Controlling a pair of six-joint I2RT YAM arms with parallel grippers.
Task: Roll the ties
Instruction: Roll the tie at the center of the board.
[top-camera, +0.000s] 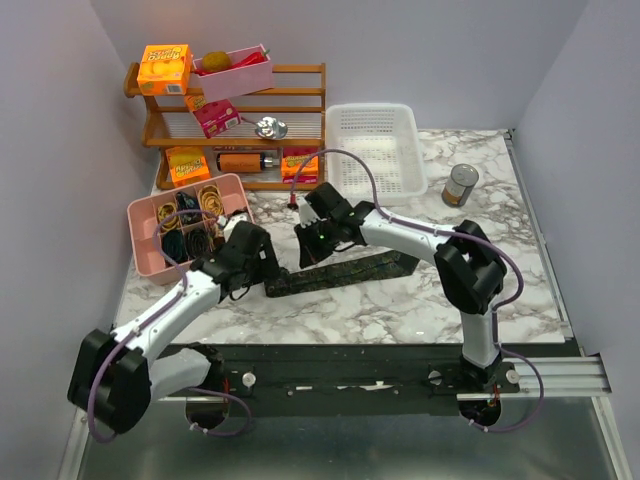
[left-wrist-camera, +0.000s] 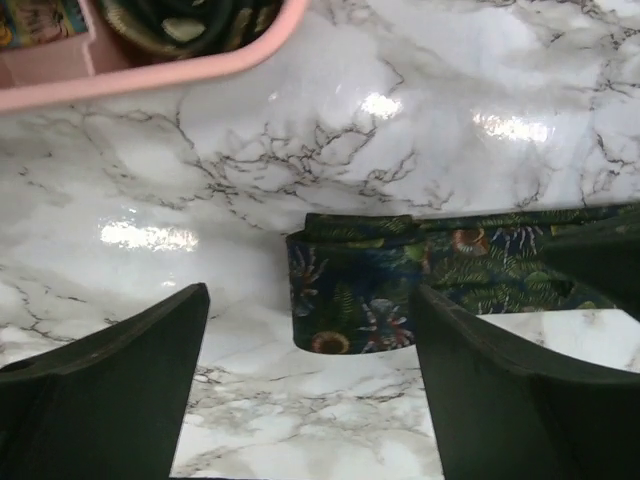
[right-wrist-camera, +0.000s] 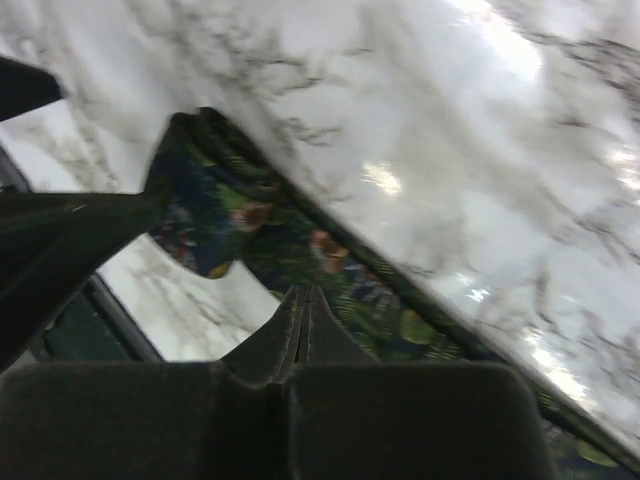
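One tie (top-camera: 345, 270), dark fabric with a green leafy and floral print, lies flat across the marble table. Its left end is folded over on itself, as the left wrist view (left-wrist-camera: 350, 300) shows. My left gripper (top-camera: 268, 268) is open (left-wrist-camera: 310, 400), low over the table, with the folded end just ahead between its fingers (left-wrist-camera: 110, 380) and not touched. My right gripper (top-camera: 306, 250) is shut (right-wrist-camera: 300, 298), its tips over the tie (right-wrist-camera: 260, 230) a little right of the fold; nothing shows between the jaws.
A pink compartment tray (top-camera: 140, 215) with rolled-up ties stands at the back left, close to my left arm. Behind it is a wooden shelf (top-camera: 300, 120) with boxes. A white basket (top-camera: 375, 145) and a tin can (top-camera: 460, 185) stand at the back right.
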